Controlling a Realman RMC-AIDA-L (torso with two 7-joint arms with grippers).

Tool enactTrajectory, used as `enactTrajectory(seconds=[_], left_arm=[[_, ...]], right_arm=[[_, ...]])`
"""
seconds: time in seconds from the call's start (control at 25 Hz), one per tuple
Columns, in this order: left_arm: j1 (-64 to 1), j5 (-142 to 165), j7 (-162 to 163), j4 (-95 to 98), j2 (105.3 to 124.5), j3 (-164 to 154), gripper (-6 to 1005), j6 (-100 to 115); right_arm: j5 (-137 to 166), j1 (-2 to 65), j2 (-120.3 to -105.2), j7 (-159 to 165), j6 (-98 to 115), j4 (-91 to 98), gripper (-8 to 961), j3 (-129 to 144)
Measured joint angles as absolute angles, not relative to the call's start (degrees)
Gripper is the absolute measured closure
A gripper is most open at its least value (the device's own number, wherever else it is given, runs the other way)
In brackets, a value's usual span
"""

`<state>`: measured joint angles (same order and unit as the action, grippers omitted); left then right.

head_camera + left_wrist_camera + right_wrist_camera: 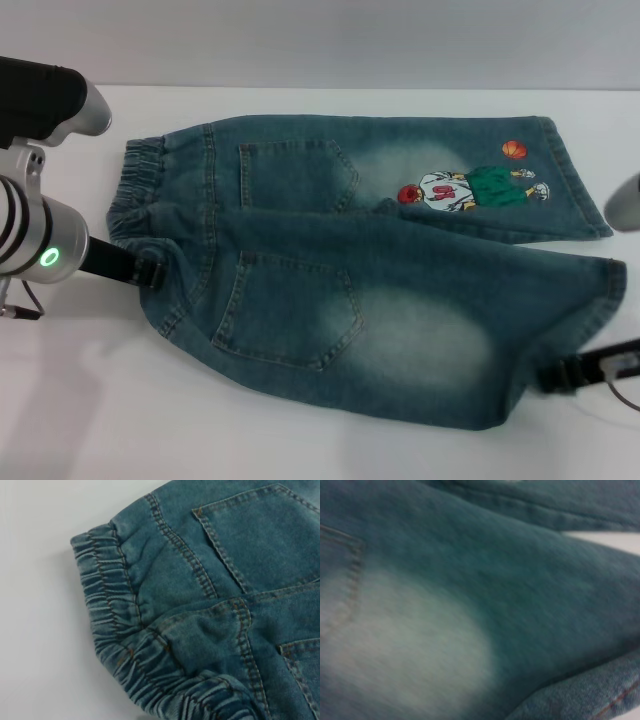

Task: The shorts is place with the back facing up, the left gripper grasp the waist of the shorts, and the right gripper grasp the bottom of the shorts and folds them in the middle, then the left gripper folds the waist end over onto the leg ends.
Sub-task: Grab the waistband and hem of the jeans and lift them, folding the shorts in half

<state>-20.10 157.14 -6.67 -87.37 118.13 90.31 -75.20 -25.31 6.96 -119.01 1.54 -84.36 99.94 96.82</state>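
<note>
Blue denim shorts (380, 260) lie back side up on the white table (90, 420), both back pockets showing. The elastic waist (140, 185) points left and the leg ends point right. My left gripper (152, 268) is at the near end of the waist, shut on the fabric, which bunches there. The right gripper (556, 376) is closing on the near leg's hem at its lower corner. The near half overlaps the edge of the far leg. In the left wrist view the gathered waistband (105, 595) runs down the left side of the picture. The right wrist view shows faded and dark denim (420, 645), a pocket edge and some white table.
A cartoon figure print (470, 188) and an orange ball mark the far leg near its hem. A grey rounded object (625, 203) sits at the right edge. Bare white table surrounds the shorts.
</note>
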Motion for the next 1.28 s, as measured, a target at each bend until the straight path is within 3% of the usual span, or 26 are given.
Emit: enactTrajectory(seconds=[0.2,0.44,1.28], left_arm=[[-20.2,157.1,-6.6,-87.4,118.13,90.4,788,-75.0],[-20.2,157.1,-6.4,-87.3,118.13,90.5,788,-74.3],[-14.8,154.1,-5.8,-88.4,118.06,90.9,788,-61.8]], right_arm=[[-27.4,8.8,-118.94,-0.1,-82.4,99.0,743,97.3],[-30.3,9.3,-118.96,-2.2,-79.2,97.6,951,97.1],[-38.0,3.8,-119.26,-16.9,-54.7,98.2,954,96.3]])
